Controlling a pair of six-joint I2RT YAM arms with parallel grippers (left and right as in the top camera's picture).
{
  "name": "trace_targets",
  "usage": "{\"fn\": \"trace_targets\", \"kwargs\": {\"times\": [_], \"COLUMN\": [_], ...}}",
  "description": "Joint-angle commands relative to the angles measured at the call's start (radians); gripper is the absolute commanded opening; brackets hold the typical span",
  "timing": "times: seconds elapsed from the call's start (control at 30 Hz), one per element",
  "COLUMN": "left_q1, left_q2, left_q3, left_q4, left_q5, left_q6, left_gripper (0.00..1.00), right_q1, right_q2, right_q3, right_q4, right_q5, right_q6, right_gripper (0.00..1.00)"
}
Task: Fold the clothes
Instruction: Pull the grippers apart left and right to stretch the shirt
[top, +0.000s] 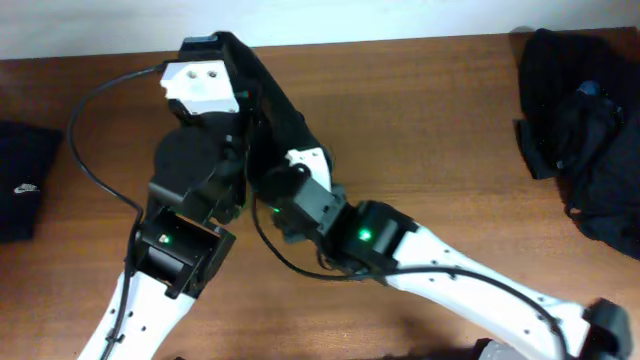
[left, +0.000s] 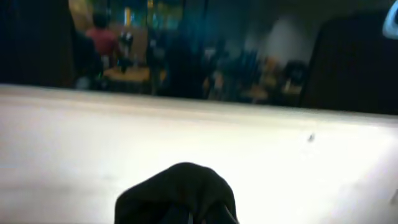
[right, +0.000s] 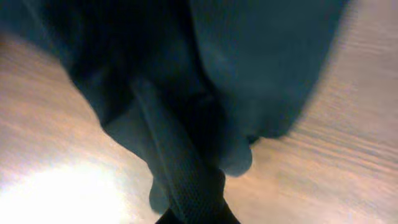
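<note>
One of the clothes, a black garment (top: 275, 105), hangs bunched between my two arms above the table's middle. In the left wrist view a rounded lump of the garment (left: 180, 190) bulges out of my left gripper (left: 199, 219), which is shut on it. In the right wrist view my right gripper (right: 194, 208) is shut on the garment's dark folds (right: 249, 68), which hang above the wood. In the overhead view the arms and cloth hide both grippers' jaws.
A loose pile of black clothes (top: 585, 130) lies at the table's right end. A folded black garment with a small white logo (top: 22, 182) rests at the left edge. The brown wooden table (top: 430, 110) shows between them.
</note>
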Motion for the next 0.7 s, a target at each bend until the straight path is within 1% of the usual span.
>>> {"fn": "trace_targets", "kwargs": {"times": [0.0, 0.1, 0.3, 0.5, 0.57, 0.67], "left_q1": [0.023, 0.040, 0.100, 0.180, 0.200, 0.227], "left_q2": [-0.005, -0.005, -0.005, -0.005, -0.005, -0.005], "left_q3": [0.039, 0.065, 0.143, 0.222, 0.234, 0.239], "left_q4": [-0.062, -0.200, -0.453, -0.620, -0.650, -0.695], "left_q5": [-0.002, 0.076, 0.213, 0.244, 0.275, 0.281], "left_q6": [0.019, 0.019, 0.019, 0.019, 0.019, 0.019], "left_gripper": [0.00, 0.00, 0.01, 0.01, 0.01, 0.00], "right_q1": [-0.027, -0.072, -0.185, -0.336, -0.380, -0.433], "right_q2": [-0.068, -0.109, -0.140, -0.140, -0.140, -0.140], "right_q3": [0.004, 0.004, 0.005, 0.044, 0.080, 0.166], "right_q4": [-0.060, -0.142, -0.195, -0.298, -0.329, -0.387], "right_q5": [0.012, 0.006, -0.125, -0.227, -0.246, -0.257], "right_q6": [-0.035, -0.054, -0.200, -0.286, -0.325, -0.366], "right_gripper": [0.04, 0.04, 0.04, 0.04, 0.04, 0.04]}}
